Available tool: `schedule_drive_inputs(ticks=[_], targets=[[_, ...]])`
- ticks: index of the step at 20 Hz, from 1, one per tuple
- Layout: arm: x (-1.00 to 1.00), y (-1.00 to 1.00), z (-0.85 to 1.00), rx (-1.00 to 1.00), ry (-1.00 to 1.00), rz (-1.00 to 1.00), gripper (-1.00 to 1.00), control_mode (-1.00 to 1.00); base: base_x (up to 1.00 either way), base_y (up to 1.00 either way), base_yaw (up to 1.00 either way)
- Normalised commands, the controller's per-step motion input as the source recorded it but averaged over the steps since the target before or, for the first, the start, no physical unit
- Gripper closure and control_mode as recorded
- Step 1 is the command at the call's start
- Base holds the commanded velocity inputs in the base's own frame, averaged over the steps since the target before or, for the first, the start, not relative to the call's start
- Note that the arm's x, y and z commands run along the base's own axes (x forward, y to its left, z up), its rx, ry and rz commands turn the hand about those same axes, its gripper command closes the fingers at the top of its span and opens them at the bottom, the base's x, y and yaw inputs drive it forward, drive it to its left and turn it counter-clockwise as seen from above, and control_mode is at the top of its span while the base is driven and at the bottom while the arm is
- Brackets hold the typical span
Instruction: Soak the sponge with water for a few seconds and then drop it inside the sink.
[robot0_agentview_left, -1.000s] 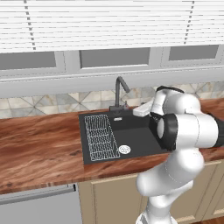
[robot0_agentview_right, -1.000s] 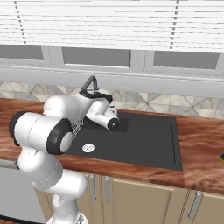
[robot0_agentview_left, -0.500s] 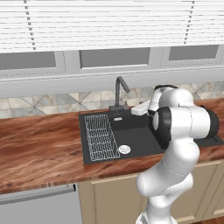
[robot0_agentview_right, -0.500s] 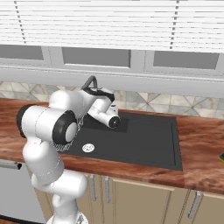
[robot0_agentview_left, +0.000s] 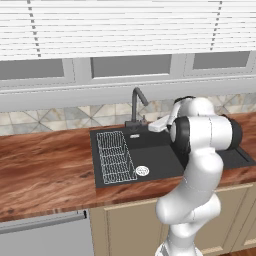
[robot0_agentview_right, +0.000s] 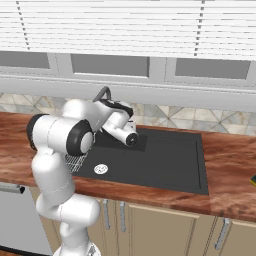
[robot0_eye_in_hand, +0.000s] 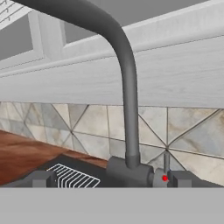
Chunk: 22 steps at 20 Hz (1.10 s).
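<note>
The black sink is set in the wooden counter, with a white wire rack on its left side and a round silver drain. My gripper hovers over the sink's back edge, right beside the dark faucet. In the hand view the gripper is open wide, and the faucet's base stands between the fingertips. A small yellow-green block, likely the sponge, lies on the counter at the far right edge. Water is out of view.
A tiled backsplash and a window sill run behind the faucet. The faucet's small lever with a red dot sits by the right fingertip. Wooden counter stretches left of the sink. My arm's bulky elbow hangs over the sink's right half.
The hand has crept a little left toward the faucet, and the elbow has shifted and risen slightly. The jaws have stayed open.
</note>
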Motion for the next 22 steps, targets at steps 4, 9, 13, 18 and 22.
schedule_drive_inputs(ticks=[4,9,13,18,22], targets=[[0.23,0.00,-0.17,0.00,-0.01,0.00,-1.00,-1.00,0.00,0.00,0.00],[0.23,0.00,-0.08,0.00,0.00,0.00,-1.00,-1.00,0.00,0.00,0.00],[0.24,0.00,-0.05,0.00,-0.01,0.00,-1.00,-1.00,0.00,0.00,0.00],[0.27,0.00,-0.03,0.00,-0.01,0.00,-1.00,-1.00,0.00,0.00,0.00],[0.30,0.00,-0.12,0.00,-0.02,0.00,-1.00,-1.00,0.00,0.00,0.00]])
